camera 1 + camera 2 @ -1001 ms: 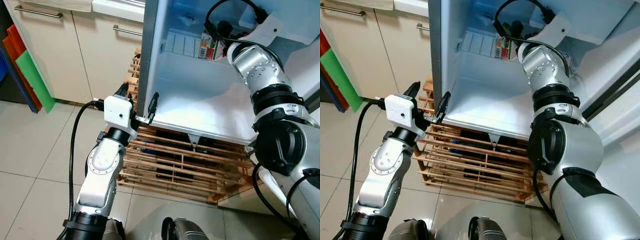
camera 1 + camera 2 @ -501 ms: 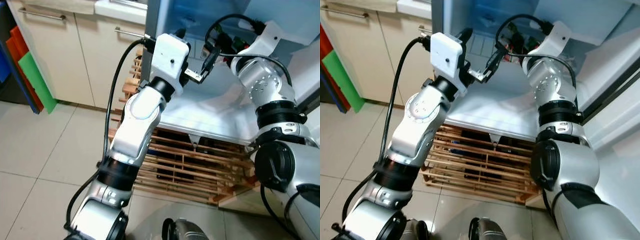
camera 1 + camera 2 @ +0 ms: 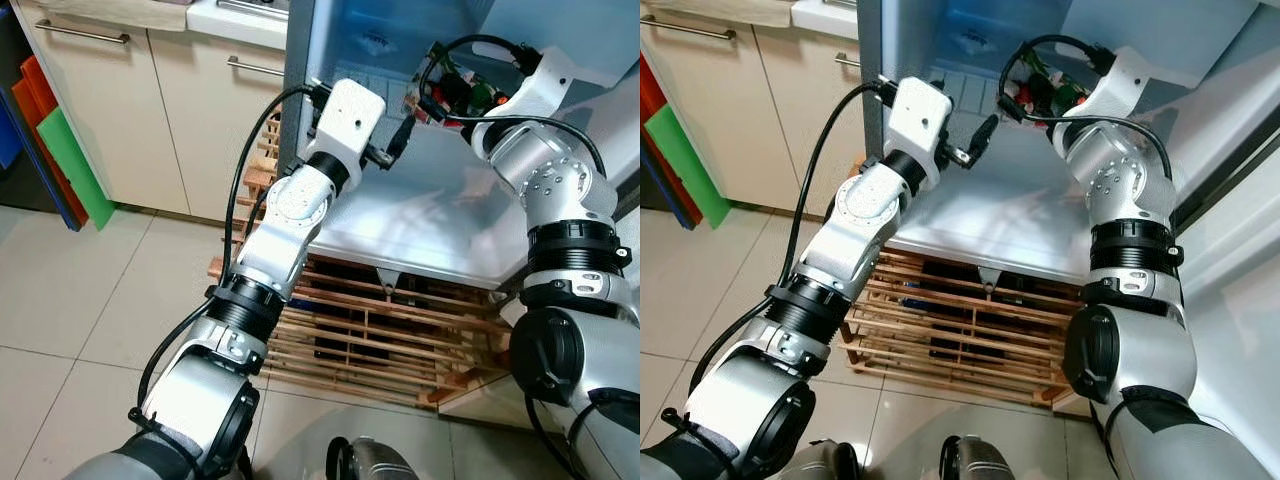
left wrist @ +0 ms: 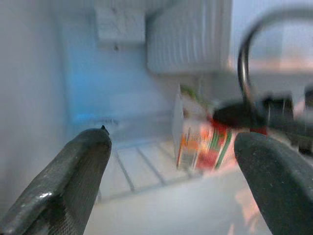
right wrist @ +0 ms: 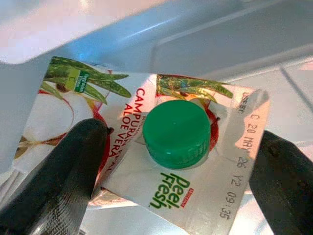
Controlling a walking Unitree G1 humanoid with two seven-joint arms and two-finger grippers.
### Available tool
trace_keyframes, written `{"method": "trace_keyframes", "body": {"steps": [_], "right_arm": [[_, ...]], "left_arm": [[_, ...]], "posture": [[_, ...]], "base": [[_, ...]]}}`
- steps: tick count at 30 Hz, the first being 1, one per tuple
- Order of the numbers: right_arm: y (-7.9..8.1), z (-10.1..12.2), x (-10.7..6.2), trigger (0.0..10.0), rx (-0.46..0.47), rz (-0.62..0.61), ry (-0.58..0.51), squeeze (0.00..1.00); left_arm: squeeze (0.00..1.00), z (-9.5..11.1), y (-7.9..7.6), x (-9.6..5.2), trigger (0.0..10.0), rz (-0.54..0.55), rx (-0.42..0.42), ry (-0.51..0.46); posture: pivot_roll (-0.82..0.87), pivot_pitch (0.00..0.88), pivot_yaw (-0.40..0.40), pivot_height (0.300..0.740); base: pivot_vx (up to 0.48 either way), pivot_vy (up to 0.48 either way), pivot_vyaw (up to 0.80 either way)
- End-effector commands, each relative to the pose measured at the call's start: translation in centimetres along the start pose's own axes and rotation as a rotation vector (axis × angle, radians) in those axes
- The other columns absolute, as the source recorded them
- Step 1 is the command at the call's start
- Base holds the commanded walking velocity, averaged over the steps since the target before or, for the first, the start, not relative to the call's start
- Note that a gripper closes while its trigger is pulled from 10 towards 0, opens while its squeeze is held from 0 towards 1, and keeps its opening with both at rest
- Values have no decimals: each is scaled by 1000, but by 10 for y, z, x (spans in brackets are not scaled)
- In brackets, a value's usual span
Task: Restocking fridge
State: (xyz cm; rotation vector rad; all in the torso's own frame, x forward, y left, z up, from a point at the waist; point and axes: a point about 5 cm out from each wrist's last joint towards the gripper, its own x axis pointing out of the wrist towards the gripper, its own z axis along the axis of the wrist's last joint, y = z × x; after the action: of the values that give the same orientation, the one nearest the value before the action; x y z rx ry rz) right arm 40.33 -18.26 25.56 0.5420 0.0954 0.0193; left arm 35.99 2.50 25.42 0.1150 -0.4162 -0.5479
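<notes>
A juice carton (image 5: 132,122) with a green screw cap (image 5: 177,133) and red and green print stands at the back of the open fridge (image 3: 430,210). My right gripper (image 5: 181,136) is right over its top, open, one finger on each side of the cap; the left finger (image 5: 63,166) overlaps the carton's edge. In the eye views that gripper (image 3: 445,95) is deep in the fridge at the carton (image 3: 1050,90). My left gripper (image 3: 388,150) is held inside the fridge, open and holding nothing, pointing at the carton (image 4: 203,142).
A white shelf floor (image 3: 1000,210) spreads below both arms. Under the fridge stands a wooden slatted rack (image 3: 350,320). Beige cabinets (image 3: 130,110) and coloured boards (image 3: 60,150) are to the left. The fridge door (image 3: 620,120) stands open on the right.
My left arm has risen from beside the fridge's lower edge and reached into the fridge. My right arm has shifted slightly right, with its gripper at the carton.
</notes>
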Motion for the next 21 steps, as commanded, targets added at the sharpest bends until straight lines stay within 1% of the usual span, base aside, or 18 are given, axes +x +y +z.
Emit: {"method": "trace_keyframes", "body": {"steps": [1, 3, 4, 6, 7, 8, 14, 21], "right_arm": [[-11, 5, -4, 10000, -1, -35, -18, 1000], [-7, 3, -5, 10000, 14, -18, -6, 1000], [-7, 3, -5, 10000, 14, -18, -6, 1000], [-1, 0, -6, 10000, 23, 2, 13, 1000], [-1, 0, -6, 10000, 23, 2, 13, 1000], [0, -2, -6, 10000, 31, 7, 25, 1000], [1, -4, -9, 10000, 48, 19, 40, 1000], [3, 0, -12, 10000, 56, 42, 45, 1000]], "left_arm": [[0, 16, -9, 2, 10000, -40, -30, -83], [0, 14, -19, -2, 10000, -76, 15, -83], [0, 14, -19, -2, 10000, -76, 15, -83], [0, 3, -26, -3, 10000, -82, 23, -42], [0, 3, -26, -3, 10000, -82, 23, -42], [0, -1, -27, -1, 10000, -68, 12, -19], [0, -4, -25, -1, 10000, -48, 9, 3], [0, -2, -20, 0, 10000, -22, -5, -14]], "posture": [[-257, 115, -89, 740], [-248, 118, -91, 740], [-248, 118, -91, 740], [-248, 122, -91, 740], [-248, 122, -91, 740], [-250, 123, -92, 740], [-261, 124, -84, 740], [-266, 124, -85, 740]], "base": [[0, 0, 0], [0, 0, 0], [0, 0, 0], [0, 0, 0], [0, 0, 0], [0, 0, 0], [0, 0, 0], [0, 0, 0]]}}
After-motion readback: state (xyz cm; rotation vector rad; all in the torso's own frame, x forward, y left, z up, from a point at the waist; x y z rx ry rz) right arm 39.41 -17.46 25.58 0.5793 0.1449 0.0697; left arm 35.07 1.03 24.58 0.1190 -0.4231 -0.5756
